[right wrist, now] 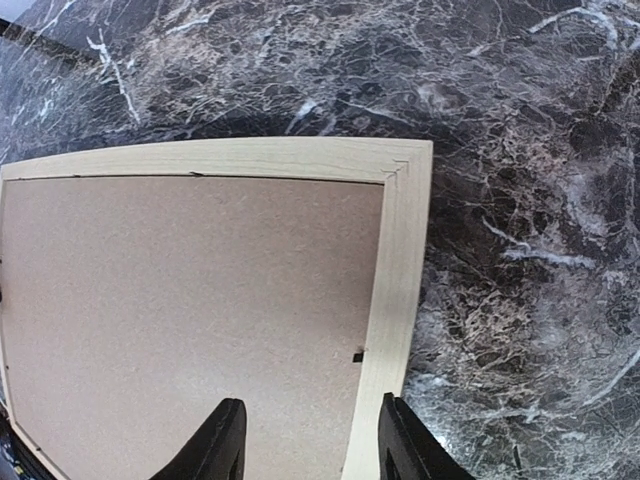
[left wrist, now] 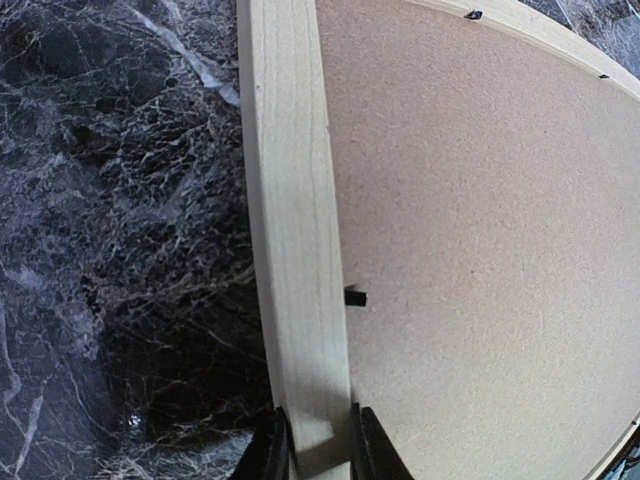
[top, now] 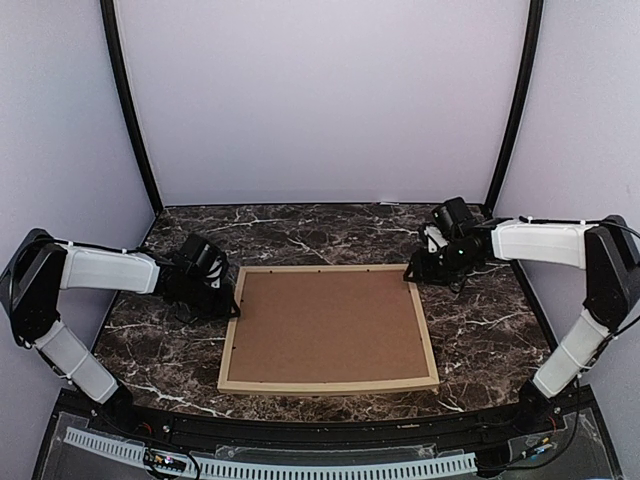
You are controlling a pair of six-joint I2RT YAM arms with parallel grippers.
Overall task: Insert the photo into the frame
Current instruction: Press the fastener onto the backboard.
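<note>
Marble table [top: 480,330], left claw [left wrist: 322,447] pinching frame [left wrist: 290,200], right claw [right wrist: 310,445] parted

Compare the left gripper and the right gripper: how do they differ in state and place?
The left gripper is shut on the left rail of the frame; the right gripper is open, straddling the right rail without clamping it. The left gripper is at the left side, the right gripper near the far right corner. Both are black.

No lettering seems readable on the frame [top: 330,385] or table [top: 485,340].
</note>
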